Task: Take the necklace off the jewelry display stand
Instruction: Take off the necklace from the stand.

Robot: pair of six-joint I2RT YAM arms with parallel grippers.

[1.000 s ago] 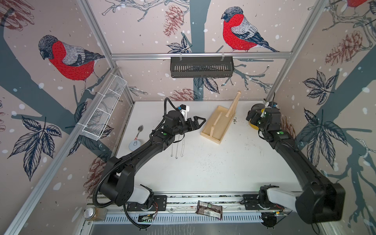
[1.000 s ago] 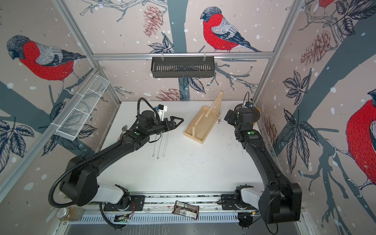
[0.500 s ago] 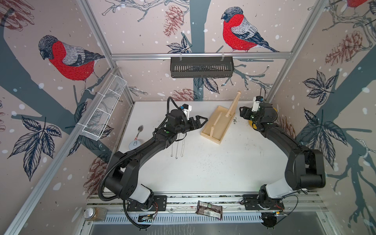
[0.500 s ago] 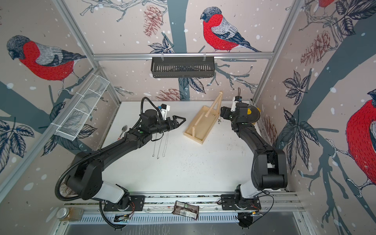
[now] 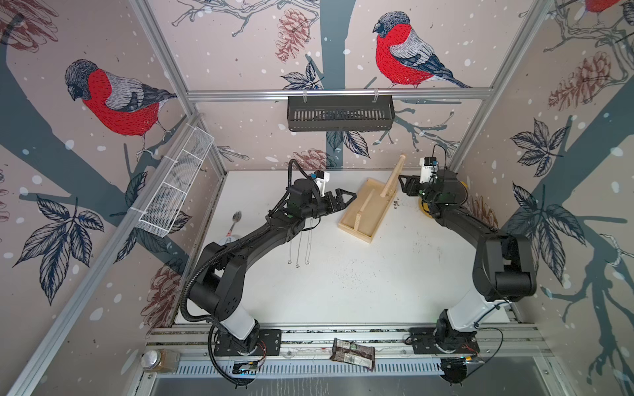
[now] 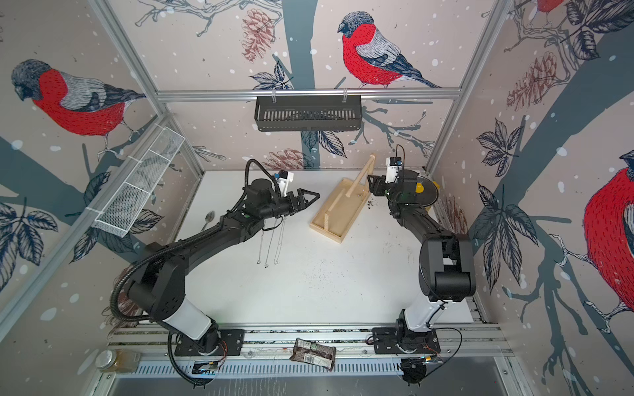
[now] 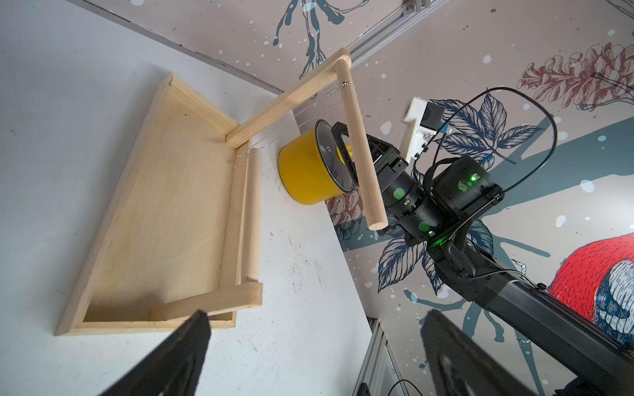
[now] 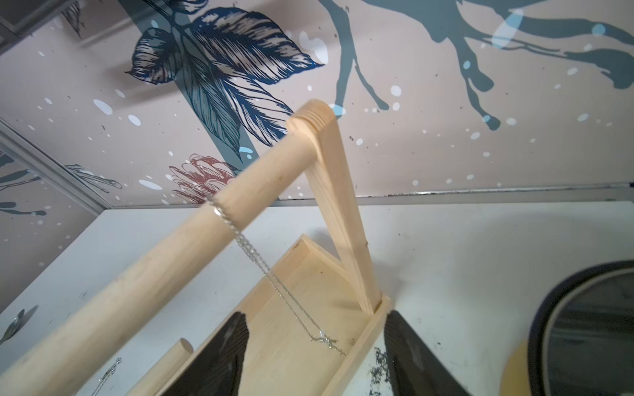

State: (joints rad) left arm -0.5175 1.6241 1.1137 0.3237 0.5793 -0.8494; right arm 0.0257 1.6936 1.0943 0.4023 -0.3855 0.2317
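Silver-chained necklace [image 8: 260, 264] left hanging on the crossbar [image 8: 144, 274] of the jewelry display stand [image 5: 375, 214], close to the upright post [image 8: 339, 219], with its pendant [image 8: 324, 340] dangling low over the tray [image 7: 154, 212]. Swung the right hand [image 8: 315, 313] away from above the yellow pot [image 7: 305, 171] and across to the stand's post end within the last second. Narrowed its jaws on the way, from wide to roughly half apart; clamped on nothing yet. Lined up, in the right wrist view, with the pendant seen between the two fingers [image 8: 223, 356]. Kept the left hand [image 5: 347, 198] fully apart and empty, parked just beside the stand's other long side. Judged as the end of the approach: reach in, pinch the chain, then slide it along and off the crossbar's free end. Nothing lifted so far.
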